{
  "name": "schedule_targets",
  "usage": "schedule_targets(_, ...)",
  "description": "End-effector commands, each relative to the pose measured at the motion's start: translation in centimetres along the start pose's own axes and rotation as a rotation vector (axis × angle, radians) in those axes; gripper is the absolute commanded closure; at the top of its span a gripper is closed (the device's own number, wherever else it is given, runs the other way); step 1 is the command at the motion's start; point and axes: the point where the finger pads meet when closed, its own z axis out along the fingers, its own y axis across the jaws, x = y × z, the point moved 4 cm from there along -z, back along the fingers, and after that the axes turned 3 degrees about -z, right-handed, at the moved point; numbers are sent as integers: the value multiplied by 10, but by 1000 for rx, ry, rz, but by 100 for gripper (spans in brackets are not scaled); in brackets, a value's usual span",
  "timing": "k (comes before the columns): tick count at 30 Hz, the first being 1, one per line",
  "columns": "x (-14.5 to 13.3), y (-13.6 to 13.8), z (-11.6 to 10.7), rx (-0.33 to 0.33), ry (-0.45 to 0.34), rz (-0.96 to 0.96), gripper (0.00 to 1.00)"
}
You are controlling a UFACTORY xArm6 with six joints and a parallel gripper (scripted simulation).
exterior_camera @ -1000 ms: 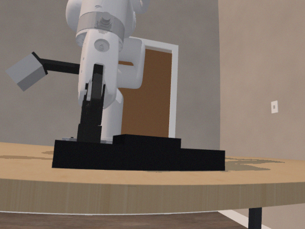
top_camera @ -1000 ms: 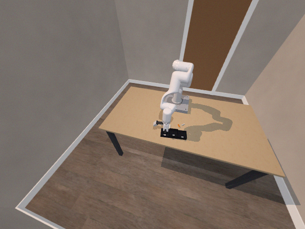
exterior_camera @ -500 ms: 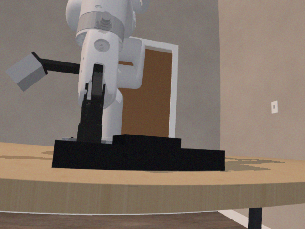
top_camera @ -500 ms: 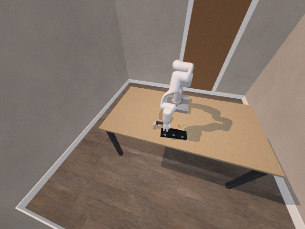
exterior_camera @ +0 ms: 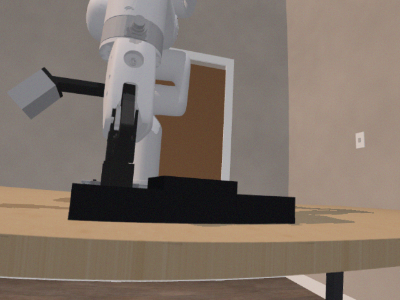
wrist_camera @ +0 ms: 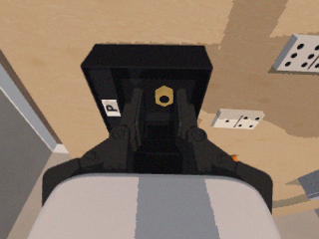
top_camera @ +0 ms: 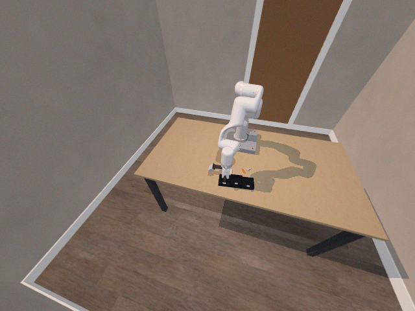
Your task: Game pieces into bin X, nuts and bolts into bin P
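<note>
Ref. landmark: bin marked P (wrist_camera: 95,75), the end bin of a black row of three (top_camera: 248,182).

1. Gripper (wrist_camera: 160,107) – hangs tips-down inside the P bin; ext. view shows the fingers (exterior_camera: 117,161) below the rim line. Jaws apart, partway open, clamped on nothing.
2. Brass nut (wrist_camera: 163,95) – lies between the finger tips w/ a visible gap each side, over the dark floor of the P bin. Judged released. Whether it rests on the floor or is mid-drop: cannot tell.
3. P label (wrist_camera: 111,107) – white tag on the bin's inner wall, just beside the left-hand finger in the wrist view.
4. Orange item – a sliver (wrist_camera: 233,158) shows beside the P bin, at the gripper body edge; top view shows it (top_camera: 243,170) on the table (top_camera: 301,187) behind the bin row. Type not readable.
5. Domino (wrist_camera: 237,119) – flat on the table, near the P bin, outside it.
6. Second domino (wrist_camera: 299,53) – farther from the P bin, also on the table.
7. Small pale item (top_camera: 249,168) – near the orange one; too small to ID.

Status (judgement): nut step approx. complete. Left: both dominoes → bin X (X label not visible here); check the orange and pale items for bolts; retract gripper clear of the bin.
</note>
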Motion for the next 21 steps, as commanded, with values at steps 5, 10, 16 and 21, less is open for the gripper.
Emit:
schedule_targets(5,0,-2,-12,5,2,0,70)
schedule_targets(10,0,-2,-18,5,2,0,70)
schedule_targets(16,0,-2,-24,5,2,0,70)
schedule_targets(21,0,-2,-34,5,2,0,70)
